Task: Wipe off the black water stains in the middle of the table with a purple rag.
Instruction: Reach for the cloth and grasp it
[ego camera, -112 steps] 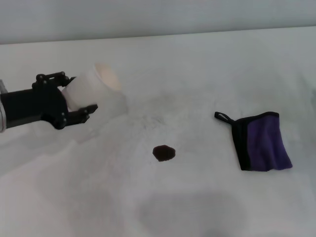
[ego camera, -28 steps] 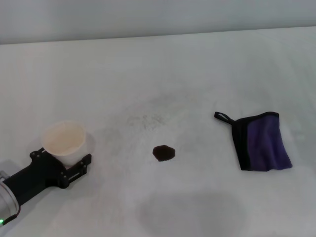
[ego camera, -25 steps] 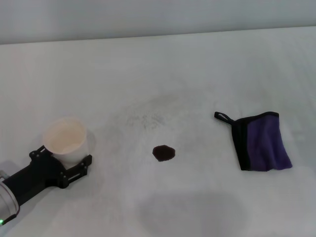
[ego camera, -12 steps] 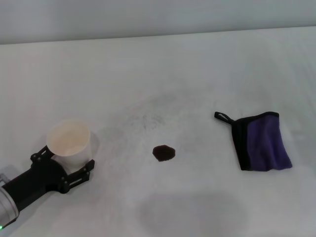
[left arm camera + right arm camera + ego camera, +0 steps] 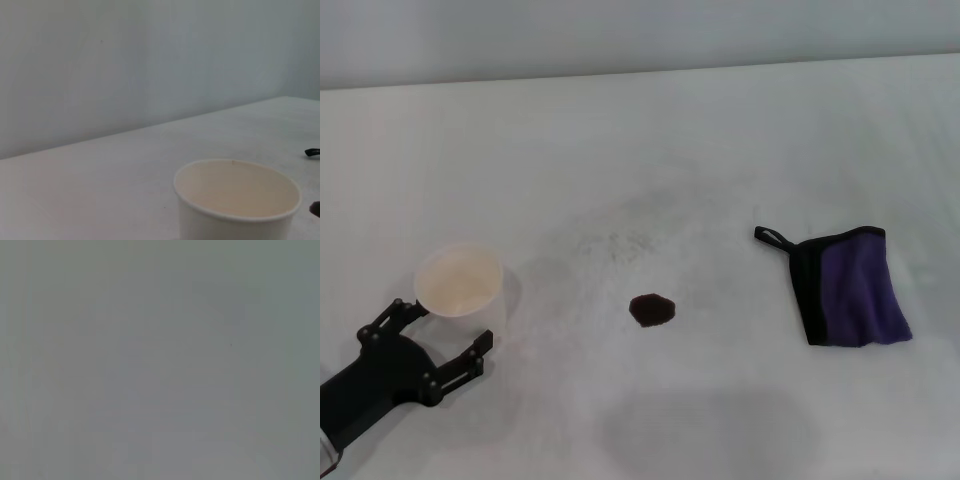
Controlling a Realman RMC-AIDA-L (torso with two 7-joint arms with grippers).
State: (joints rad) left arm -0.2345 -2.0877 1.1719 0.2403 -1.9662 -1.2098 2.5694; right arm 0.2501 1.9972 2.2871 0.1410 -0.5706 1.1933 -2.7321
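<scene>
The purple rag lies folded on the white tabletop, a black band along the side that faces the stain and a thin black loop at its far corner. It sits far across the tabletop from the left tool, with nothing touching it, so the wiping has not begun. Between rag and left tool, nearer the middle, is the black water stain: one small, roundish, dark brown-black blot with a slightly ragged edge, much smaller than the rag, and just beyond it a faint grey speckled smudge. Close ahead of the left tool stands a white paper cup, upright and empty, off to the side of the stain, which probably keeps it clear of the wiping path. The left tool is spread, one finger either side of the cup's near side, gripping nothing. The right tool is not visible in any view; its wrist camera shows only flat grey.
</scene>
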